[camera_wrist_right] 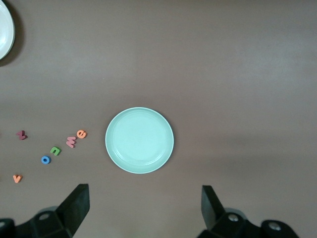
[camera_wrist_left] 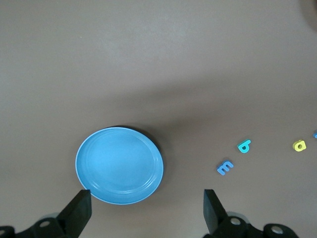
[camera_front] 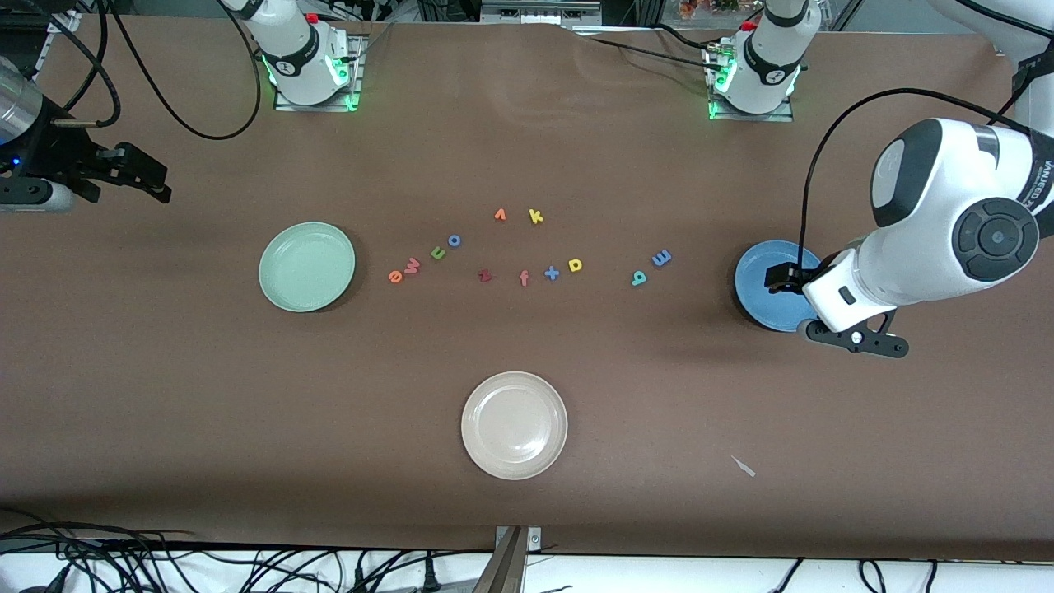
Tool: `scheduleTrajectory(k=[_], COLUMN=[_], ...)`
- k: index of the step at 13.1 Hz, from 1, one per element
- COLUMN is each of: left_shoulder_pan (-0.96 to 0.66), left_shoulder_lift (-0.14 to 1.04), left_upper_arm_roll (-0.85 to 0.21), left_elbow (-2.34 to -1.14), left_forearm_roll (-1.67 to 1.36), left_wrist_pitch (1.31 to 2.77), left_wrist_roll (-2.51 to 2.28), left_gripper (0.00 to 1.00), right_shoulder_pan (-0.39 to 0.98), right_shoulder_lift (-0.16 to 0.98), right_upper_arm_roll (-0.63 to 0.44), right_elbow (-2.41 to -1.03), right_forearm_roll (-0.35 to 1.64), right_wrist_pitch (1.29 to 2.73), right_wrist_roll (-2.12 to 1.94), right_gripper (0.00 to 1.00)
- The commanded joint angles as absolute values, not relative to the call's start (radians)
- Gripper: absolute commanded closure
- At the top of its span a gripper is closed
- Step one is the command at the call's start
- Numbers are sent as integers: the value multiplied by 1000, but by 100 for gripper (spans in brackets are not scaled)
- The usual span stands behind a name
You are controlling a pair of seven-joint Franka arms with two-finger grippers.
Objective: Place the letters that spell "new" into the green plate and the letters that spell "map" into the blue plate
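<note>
Both end effectors are hanging with fingers spread wide and nothing between them. From the front, the left end effector is hovering over the blue plate's edge at the left arm's end of the counter, while the right end effector is waiting high over the right arm's end. Nothing is sitting in the green plate yet.

Through the left wrist, the blue plate is lying bare, with the blue m, teal p and yellow a strung out beside it.

Through the right wrist, the orange e, coral w and green n are lying just beside the green plate (all six letters are remaining to move, I judge).
</note>
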State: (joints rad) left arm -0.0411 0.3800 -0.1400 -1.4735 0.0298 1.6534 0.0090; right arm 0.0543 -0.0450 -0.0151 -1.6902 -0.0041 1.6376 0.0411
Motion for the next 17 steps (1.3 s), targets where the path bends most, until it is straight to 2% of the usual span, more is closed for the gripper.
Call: scheduleTrajectory(k=[1,8,17], left_shoulder_pan=[-32,37,89], left_shoulder_lift=[367,348,236], left_upper_arm_roll=[-138,-137,-138], left_elbow=[-1489,-1488,-1489], left_forearm_roll=[0,2,0], left_wrist_pitch=[1663,1626,1623], left_wrist_roll=[20,147,161], left_gripper=[1,1,1], right_shoulder_pan=[54,54,54], right_shoulder_lift=[-54,-55,-54], right_upper_arm_roll=[-12,-12,-12], right_elbow=[-1697,-1697,-1697], right_forearm_roll=[5,5,5], right_wrist_pitch=[1635,1635,1635], right_wrist_roll=[51,52,52], right_gripper=[0,0,0])
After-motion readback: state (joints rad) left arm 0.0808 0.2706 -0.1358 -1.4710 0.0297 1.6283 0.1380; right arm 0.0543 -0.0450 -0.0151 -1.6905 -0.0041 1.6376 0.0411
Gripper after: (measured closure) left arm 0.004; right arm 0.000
